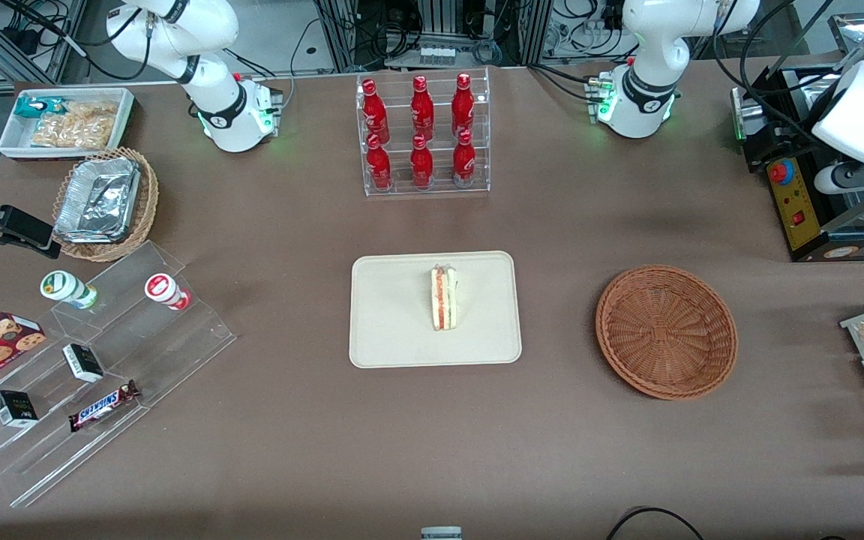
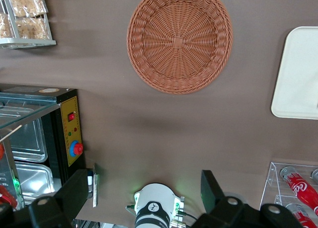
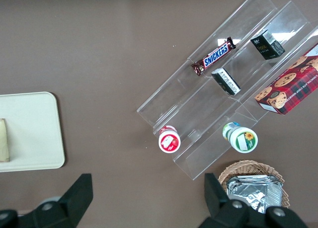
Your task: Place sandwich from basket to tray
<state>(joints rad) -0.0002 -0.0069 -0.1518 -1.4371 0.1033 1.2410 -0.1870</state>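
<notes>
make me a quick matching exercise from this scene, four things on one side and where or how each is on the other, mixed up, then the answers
Things:
1. sandwich
2. basket
3. gripper
4. Snickers bar

Places or states:
A. lying on a clear stepped display toward the parked arm's end of the table
B. raised above the table with jaws open, holding nothing
C. resting on the tray
D. with nothing in it, beside the tray toward the working arm's end

Pairs: 1-C, 2-D, 3-B, 4-A
</notes>
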